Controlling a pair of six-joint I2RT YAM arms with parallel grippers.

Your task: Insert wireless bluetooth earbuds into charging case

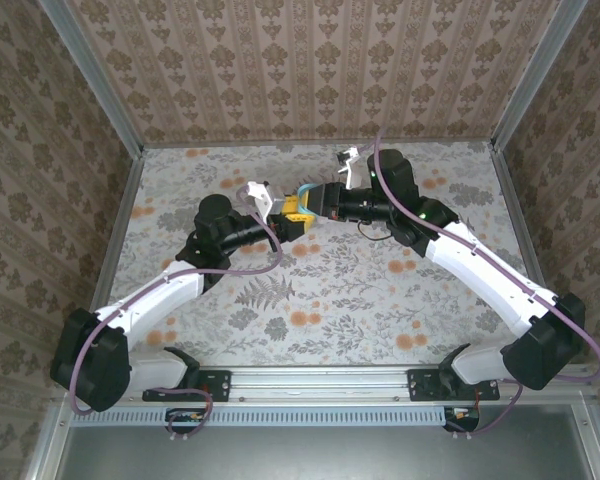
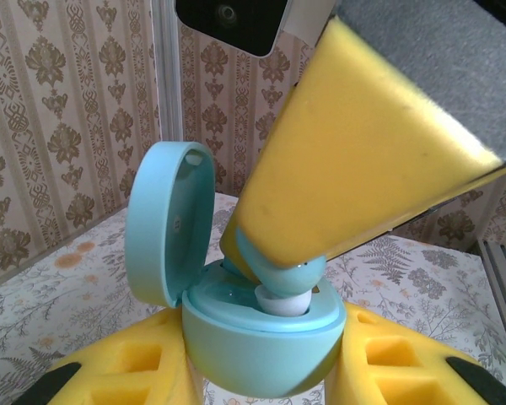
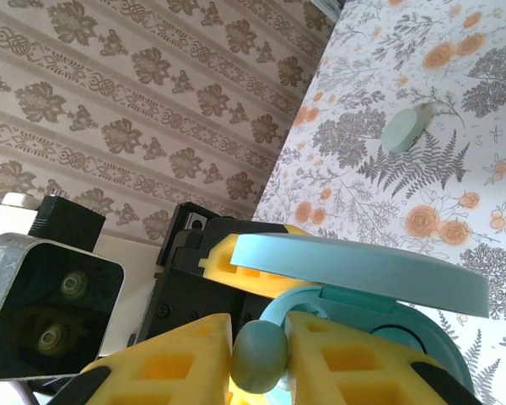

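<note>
The left claw [image 2: 266, 375] pinches the open teal case [image 2: 261, 342] by its base, with the lid [image 2: 169, 224] swung up. The right claw [image 3: 257, 359] pinches a teal earbud [image 2: 288, 285], whose white tip sits in a well of the case. Both claws meet above the desk [image 1: 380, 300], near the middle of its far edge. A pale pebble-shaped piece [image 3: 407, 128] lies on the desk, well apart.
</note>
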